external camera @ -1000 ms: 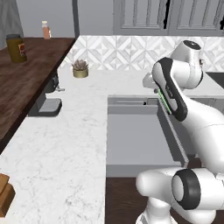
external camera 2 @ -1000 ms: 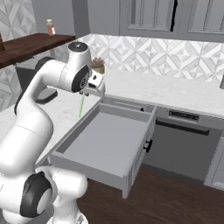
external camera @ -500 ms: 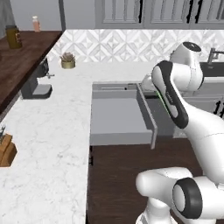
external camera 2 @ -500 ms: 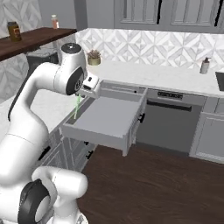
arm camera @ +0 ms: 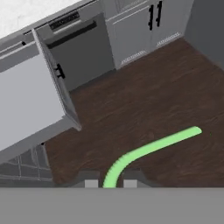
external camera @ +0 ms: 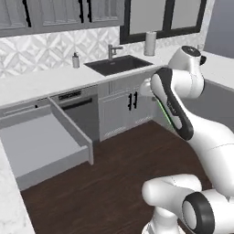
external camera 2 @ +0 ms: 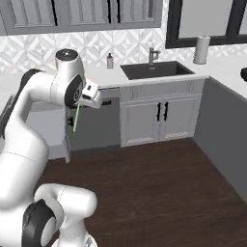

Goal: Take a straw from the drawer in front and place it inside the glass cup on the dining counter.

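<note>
My gripper (external camera 2: 89, 98) is shut on the top of the thin light-green straw (external camera 2: 75, 118), which hangs down from it over the dark wood floor. In the hand view the straw (arm camera: 151, 148) runs from between the fingertips (arm camera: 91, 183) up to the right. In the left base view the straw (external camera: 165, 113) shows as a green line beside my forearm. The light grey drawer (external camera: 43, 139) stands pulled open, to the left of the gripper, and its front (arm camera: 59, 89) reaches into the hand view. The glass cup is out of view.
A dark sink (external camera: 118, 64) with a tap, a soap bottle (external camera: 75, 60) and a paper-towel roll (external camera 2: 201, 49) stand on the back counter. A dark-fronted appliance (external camera: 77, 112) sits beside the drawer. A white-topped counter with a grey side (external camera 2: 224, 130) runs along the right; I cannot tell whether it is the dining counter.
The whole picture has swung to the right, so the camera moved. The open drawer now lies left and the sink has come into view. The straw stays in the grip.
</note>
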You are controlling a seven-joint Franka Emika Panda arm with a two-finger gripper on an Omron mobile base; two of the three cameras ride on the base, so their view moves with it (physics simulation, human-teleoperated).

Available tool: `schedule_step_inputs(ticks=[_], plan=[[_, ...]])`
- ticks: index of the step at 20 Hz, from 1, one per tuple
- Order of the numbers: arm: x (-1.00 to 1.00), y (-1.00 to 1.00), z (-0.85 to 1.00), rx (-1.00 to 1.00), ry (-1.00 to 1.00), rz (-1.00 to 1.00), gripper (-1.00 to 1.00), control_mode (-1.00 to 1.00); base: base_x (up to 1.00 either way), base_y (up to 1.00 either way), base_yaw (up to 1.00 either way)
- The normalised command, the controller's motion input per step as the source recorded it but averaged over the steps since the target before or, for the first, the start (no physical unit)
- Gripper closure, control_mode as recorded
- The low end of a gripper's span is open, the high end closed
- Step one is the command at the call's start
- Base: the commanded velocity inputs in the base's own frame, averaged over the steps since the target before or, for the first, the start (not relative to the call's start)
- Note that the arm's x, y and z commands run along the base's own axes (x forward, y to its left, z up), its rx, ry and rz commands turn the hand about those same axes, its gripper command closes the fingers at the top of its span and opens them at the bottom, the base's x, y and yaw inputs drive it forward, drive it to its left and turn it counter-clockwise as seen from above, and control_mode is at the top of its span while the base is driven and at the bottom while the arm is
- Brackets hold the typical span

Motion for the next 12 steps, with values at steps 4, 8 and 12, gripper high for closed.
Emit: schedule_step_inputs(ticks=[4, 8, 12], plan=[[0.00, 0.00, 0.00, 0.00, 0.00, 0.00, 1.00, 1.00, 0.00, -0.36, -0.89], [0.00, 0.00, 0.00, 0.00, 0.00, 0.00, 1.00, 1.00, 0.00, -0.41, -0.88], [0.00, 0.00, 0.00, 0.00, 0.00, 0.00, 1.00, 1.00, 0.00, -0.76, -0.79]])
